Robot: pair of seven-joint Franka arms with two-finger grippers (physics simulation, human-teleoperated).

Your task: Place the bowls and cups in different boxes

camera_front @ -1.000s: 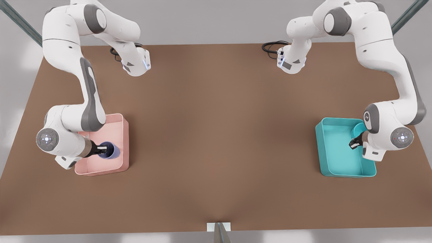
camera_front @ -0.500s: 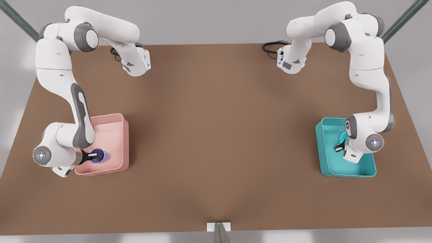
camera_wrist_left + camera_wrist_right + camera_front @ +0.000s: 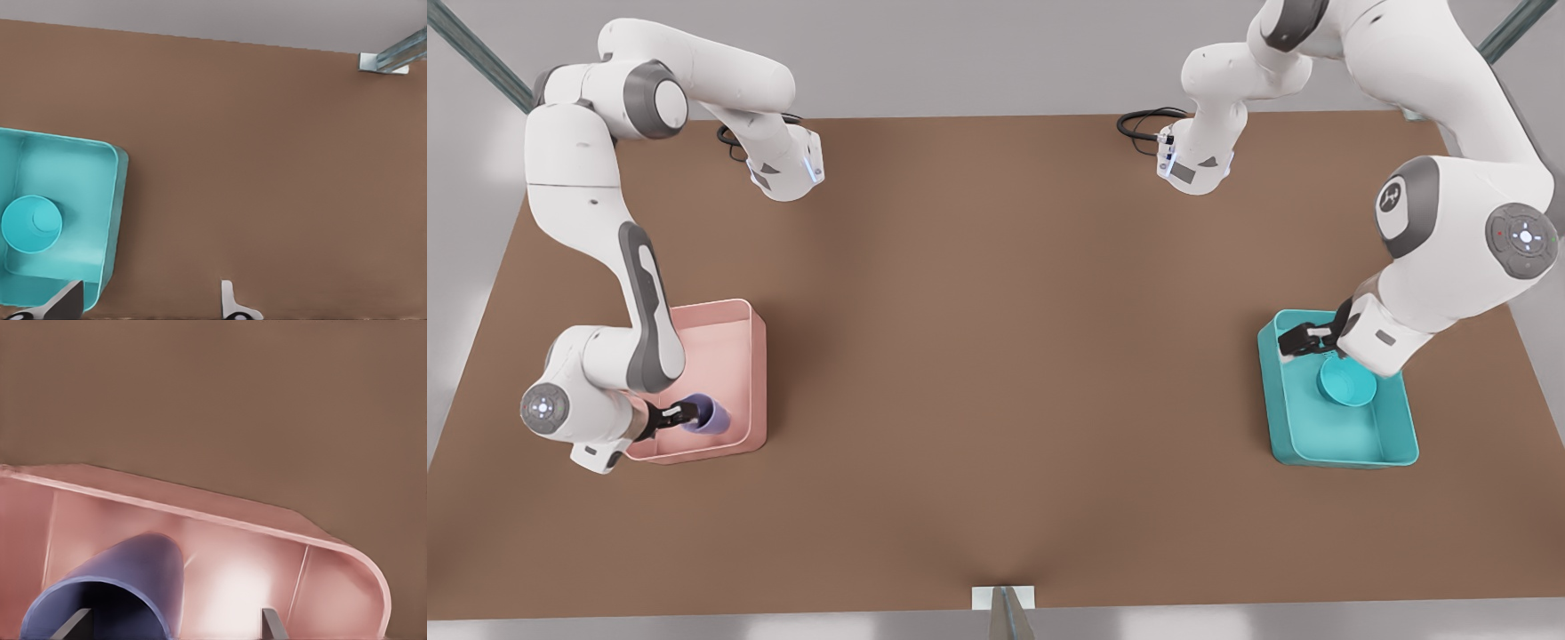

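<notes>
Front view, teal side: the teal bowl sits upright on the floor of the teal box at the frame's right, so that half of the sorting looks done; the left gripper hangs over the box's upper left corner, fingers spread and empty, its arm bent back towards the upper right
Front view, pink side: the cup lies tilted inside the pink box at the frame's lower left; the right gripper reaches in at the cup's mouth from the left, forearm low and elbow folded above the box
Left wrist view: bowl at the left edge inside the teal box, well clear of the two parted fingertips at the bottom; the table takes the remainder
Right wrist view: cup on its side at lower left within the pink box; one fingertip stands apart from it, the other inside its mouth, so the grip reads as let go, a judgement
</notes>
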